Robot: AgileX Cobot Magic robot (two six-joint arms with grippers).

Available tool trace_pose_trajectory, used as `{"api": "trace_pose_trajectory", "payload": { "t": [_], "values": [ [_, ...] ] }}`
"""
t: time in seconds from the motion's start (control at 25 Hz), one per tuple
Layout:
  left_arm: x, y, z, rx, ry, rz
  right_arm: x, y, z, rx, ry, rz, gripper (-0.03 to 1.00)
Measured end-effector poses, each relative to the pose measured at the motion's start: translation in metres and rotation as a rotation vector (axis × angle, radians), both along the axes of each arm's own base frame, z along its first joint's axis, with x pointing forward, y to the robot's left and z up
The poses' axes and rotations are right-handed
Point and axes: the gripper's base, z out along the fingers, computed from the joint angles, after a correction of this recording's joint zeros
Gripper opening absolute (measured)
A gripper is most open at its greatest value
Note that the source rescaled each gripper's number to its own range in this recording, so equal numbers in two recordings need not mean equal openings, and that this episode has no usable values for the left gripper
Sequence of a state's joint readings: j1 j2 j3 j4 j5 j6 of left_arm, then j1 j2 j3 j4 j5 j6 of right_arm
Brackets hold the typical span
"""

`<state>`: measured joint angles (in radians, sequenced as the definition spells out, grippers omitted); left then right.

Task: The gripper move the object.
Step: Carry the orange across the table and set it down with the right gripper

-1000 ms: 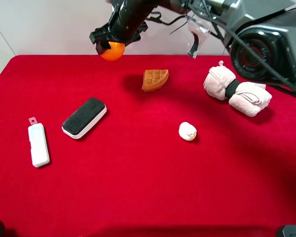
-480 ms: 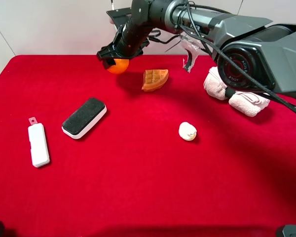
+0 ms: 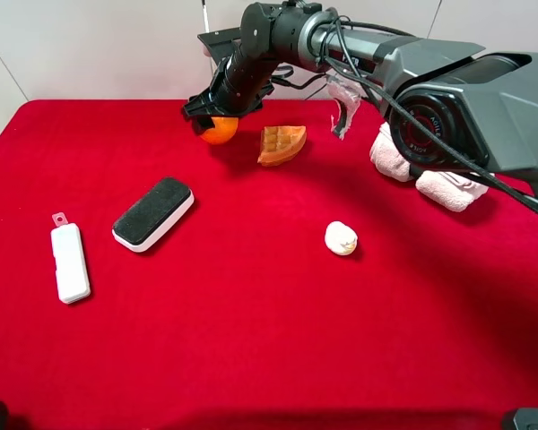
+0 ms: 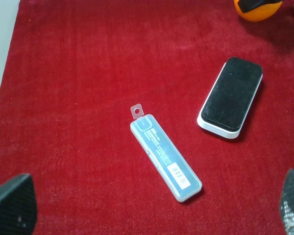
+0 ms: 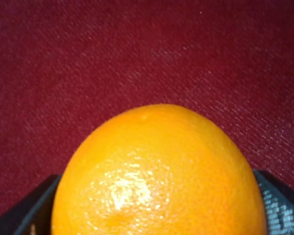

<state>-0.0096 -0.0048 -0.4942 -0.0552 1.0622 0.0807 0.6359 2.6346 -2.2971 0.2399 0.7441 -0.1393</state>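
The orange (image 3: 220,133) is round and bright, at the back of the red cloth just left of the waffle wedge (image 3: 281,144). My right gripper (image 3: 217,115) reaches across from the right and is shut on the orange from above, holding it low over the cloth; I cannot tell whether it touches. In the right wrist view the orange (image 5: 157,171) fills the frame between the black fingers (image 5: 36,208). The orange also shows at the edge of the left wrist view (image 4: 257,7). My left gripper (image 4: 152,215) is open and empty, high over the cloth's left side.
A black and white eraser block (image 3: 153,212) and a white plastic case (image 3: 70,262) lie at the left. A small white lump (image 3: 341,237) lies mid-right. A rolled pink towel (image 3: 430,166) lies at the right, under the right arm. The red cloth (image 3: 251,340) covers the table.
My right gripper has brought the orange down and to the right, from the cloth's back edge to a spot closer to the waffle wedge. Nothing else moved.
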Motion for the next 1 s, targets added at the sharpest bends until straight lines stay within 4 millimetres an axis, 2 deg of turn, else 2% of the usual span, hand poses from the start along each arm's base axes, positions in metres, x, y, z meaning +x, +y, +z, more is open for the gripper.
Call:
{"api": "trace_pose_trajectory", "payload": {
  "t": [0.52,0.56,0.6,0.68,0.72,0.76,0.88,1.0],
  "values": [
    [0.0000,0.0000,0.0000,0.000,0.000,0.000,-0.0021,-0.0010,-0.0024,-0.017,0.026,0.007,0.00],
    [0.0000,0.0000,0.0000,0.000,0.000,0.000,-0.0021,-0.0010,-0.0024,-0.017,0.026,0.007,0.02],
    [0.0000,0.0000,0.0000,0.000,0.000,0.000,-0.0021,-0.0010,-0.0024,-0.017,0.026,0.007,0.15],
    [0.0000,0.0000,0.0000,0.000,0.000,0.000,-0.0021,-0.0010,-0.0024,-0.017,0.026,0.007,0.59],
    [0.0000,0.0000,0.0000,0.000,0.000,0.000,-0.0021,-0.0010,-0.0024,-0.017,0.026,0.007,0.76],
    [0.0000,0.0000,0.0000,0.000,0.000,0.000,-0.0021,-0.0010,-0.0024,-0.017,0.026,0.007,0.86],
    [0.0000,0.0000,0.0000,0.000,0.000,0.000,-0.0018,-0.0012,-0.0015,-0.021,0.021,0.009,0.98],
    [0.0000,0.0000,0.0000,0.000,0.000,0.000,-0.0003,-0.0003,0.0046,-0.018,0.009,0.013,0.99]
  ]
}}
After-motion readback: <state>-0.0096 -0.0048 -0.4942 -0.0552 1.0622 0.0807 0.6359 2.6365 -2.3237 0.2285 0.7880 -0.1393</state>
